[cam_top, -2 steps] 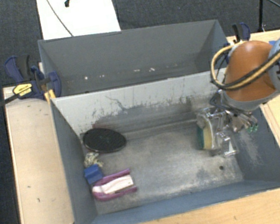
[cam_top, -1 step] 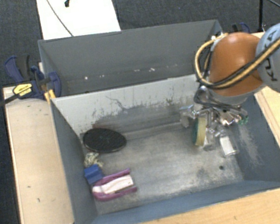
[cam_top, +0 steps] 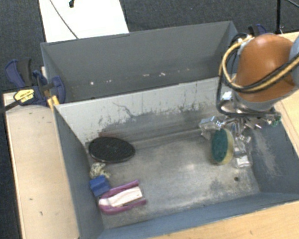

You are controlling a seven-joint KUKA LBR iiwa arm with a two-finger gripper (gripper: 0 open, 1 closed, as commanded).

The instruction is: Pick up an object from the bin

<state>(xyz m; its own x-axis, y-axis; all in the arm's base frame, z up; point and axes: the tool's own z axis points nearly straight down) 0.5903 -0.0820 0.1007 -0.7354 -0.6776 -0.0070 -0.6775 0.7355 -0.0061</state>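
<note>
The arm's orange cover leaves the gripper's fingers in view, and they look spread. It sits low near the right wall of the bin (cam_top: 138, 55), with bare floor stretching left toward a black disc (cam_top: 110, 149). Against its left side lies a dark green oval sponge (cam_top: 220, 148) with a yellow edge.

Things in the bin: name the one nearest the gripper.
The green sponge, right beside the gripper on the right; the black disc, blue block and purple thing lie far left.
</note>
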